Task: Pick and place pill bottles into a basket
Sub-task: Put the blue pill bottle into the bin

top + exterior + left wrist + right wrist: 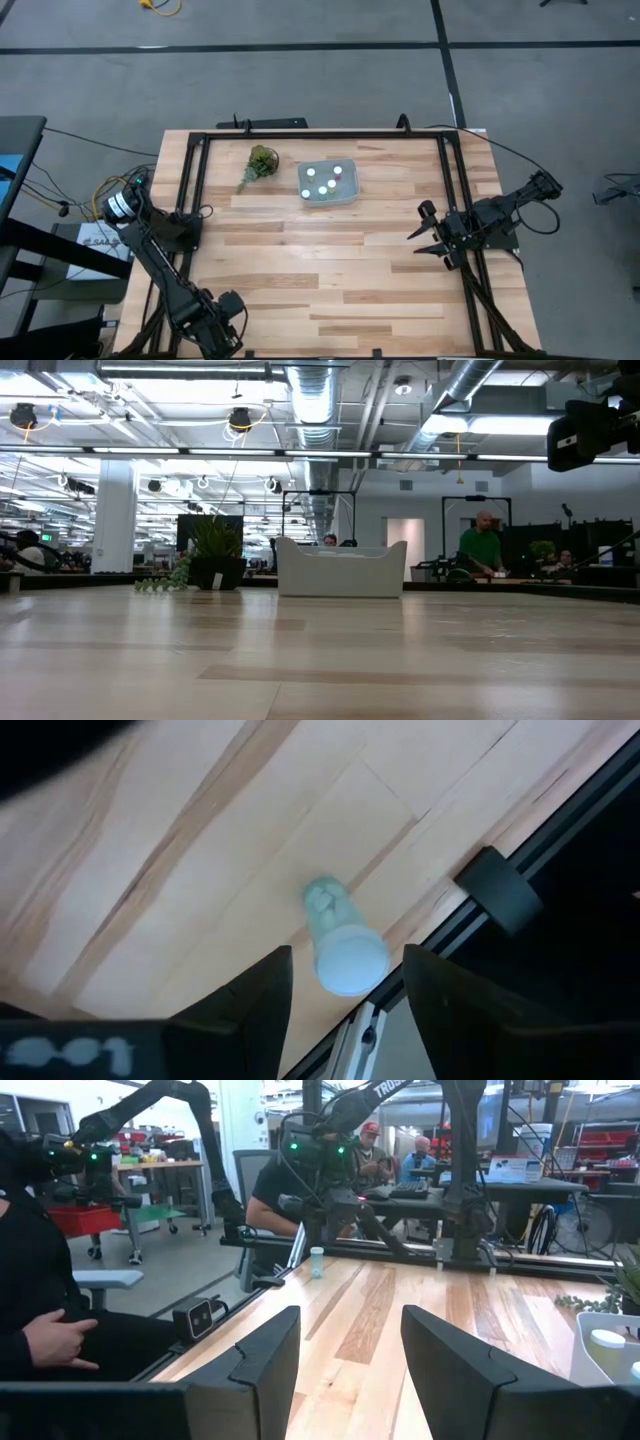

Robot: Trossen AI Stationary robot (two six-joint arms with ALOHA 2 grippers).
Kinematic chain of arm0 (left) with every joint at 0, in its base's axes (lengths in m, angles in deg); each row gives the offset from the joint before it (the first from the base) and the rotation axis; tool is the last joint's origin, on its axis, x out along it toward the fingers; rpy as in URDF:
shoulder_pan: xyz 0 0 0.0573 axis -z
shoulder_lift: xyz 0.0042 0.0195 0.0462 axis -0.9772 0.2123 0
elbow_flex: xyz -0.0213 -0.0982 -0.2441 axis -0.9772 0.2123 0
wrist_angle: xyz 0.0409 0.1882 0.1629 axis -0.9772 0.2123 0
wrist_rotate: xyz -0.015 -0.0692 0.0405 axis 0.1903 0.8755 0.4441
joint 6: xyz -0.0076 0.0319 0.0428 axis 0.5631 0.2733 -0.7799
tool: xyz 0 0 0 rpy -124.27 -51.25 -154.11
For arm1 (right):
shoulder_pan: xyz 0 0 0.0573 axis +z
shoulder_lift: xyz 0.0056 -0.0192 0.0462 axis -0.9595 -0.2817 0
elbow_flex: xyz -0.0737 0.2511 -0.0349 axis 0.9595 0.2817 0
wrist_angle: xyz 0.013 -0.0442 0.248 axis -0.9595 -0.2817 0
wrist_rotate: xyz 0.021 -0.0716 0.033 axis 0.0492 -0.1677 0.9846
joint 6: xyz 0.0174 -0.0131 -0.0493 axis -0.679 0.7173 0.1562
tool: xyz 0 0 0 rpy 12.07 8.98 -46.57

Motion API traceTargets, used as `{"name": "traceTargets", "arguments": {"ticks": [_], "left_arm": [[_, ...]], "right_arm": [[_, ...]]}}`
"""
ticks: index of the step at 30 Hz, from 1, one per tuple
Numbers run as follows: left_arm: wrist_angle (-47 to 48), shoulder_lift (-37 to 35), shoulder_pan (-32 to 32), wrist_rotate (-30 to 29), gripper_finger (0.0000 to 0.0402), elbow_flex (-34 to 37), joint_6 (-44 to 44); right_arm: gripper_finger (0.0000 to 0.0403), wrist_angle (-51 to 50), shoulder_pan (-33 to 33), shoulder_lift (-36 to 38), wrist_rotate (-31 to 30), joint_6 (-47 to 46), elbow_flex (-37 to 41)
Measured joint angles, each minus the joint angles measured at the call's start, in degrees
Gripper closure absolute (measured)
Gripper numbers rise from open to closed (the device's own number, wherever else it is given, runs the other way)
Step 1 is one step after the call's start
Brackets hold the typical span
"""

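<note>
Directly below the left claw (345,1010), fingers spread and empty, stands one small translucent bottle with white round cap (345,948) at the pale wooden surface's (330,270) near-left edge; likely light, rigid, tippy, best pinched around its body. Farther off, the right claw (428,235) waits open. Beyond, the translucent blue-grey rectangular basket (345,196) holds other white-capped bottles (321,180).

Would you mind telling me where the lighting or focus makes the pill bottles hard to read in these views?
High view: even light, but the caps in the basket glow as overexposed white dots. Low view: bright ceiling lamps; the basket's wall hides the bottles. Left wrist view: the pill bottle between the open left hand is soft and washed out. Right wrist view: the far bottle is small; the open right hand is dark.
</note>
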State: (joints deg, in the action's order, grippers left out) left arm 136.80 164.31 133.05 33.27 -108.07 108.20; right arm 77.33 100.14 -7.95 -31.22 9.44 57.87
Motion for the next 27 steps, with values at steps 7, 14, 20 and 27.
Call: {"name": "traceTargets", "arguments": {"ticks": [7, 14, 20, 27], "left_arm": [[-0.16, 0.00, 0.00, -0.04, 0.0199, 0.00, 0.02], [-0.45, 0.00, 0.09, -0.08, 0.0185, 0.00, 0.02], [-4.53, -0.02, 0.96, -0.13, 0.0184, 2.61, 0.67], [-6.79, -0.01, 1.18, -1.29, 0.0184, 4.17, 1.95]], "right_arm": [[0.0235, -0.01, 0.00, 0.01, 0.00, 0.00, -0.01], [0.0235, -0.02, 0.00, 0.00, 0.00, -0.01, 0.00], [0.0235, -0.02, 0.00, 0.02, 0.01, 0.00, 0.00], [0.0235, -0.02, 0.00, 0.00, 0.00, 0.00, -0.01]]}}
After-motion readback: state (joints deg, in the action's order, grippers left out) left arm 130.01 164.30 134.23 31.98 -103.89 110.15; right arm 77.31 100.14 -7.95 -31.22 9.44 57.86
